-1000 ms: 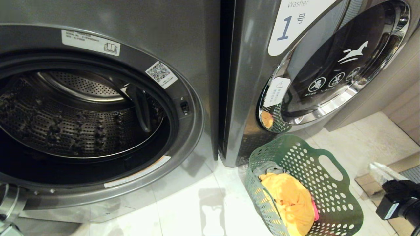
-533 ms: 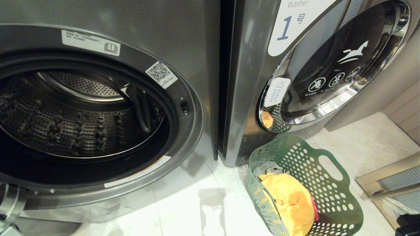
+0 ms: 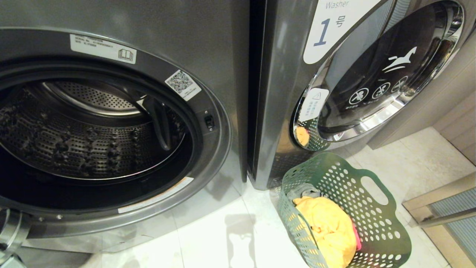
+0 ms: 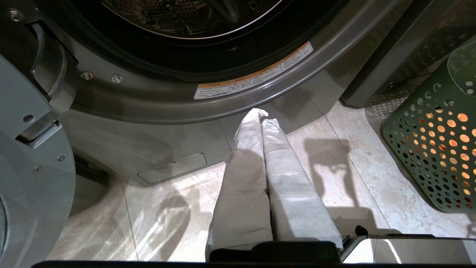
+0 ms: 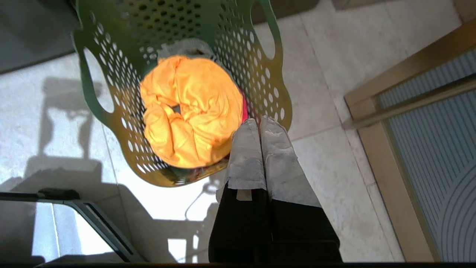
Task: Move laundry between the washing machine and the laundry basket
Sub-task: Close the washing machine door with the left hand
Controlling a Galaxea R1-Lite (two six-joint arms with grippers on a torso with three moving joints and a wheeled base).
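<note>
three garments show in the laundry basket (image 3: 375, 223) on the floor at the right, near the closed washer marked "1" (image 3: 334, 74): an orange-yellow one (image 3: 327, 227) heaped on top, a sliver of red (image 5: 244, 109) at its edge and a grey one (image 3: 303, 192) at the far side. the open washing machine (image 3: 111, 149) at the left shows a bare drum. the right gripper (image 5: 259, 123) hangs above the basket's rim with both padded fingers pressed together, empty; the left gripper (image 4: 260, 115) sits low before the open washer, likewise closed on nothing. the cloth looks light, soft and limp, so it should sag and trail; a pinch on a raised fold at the top of the orange heap seems the best hold.
</note>
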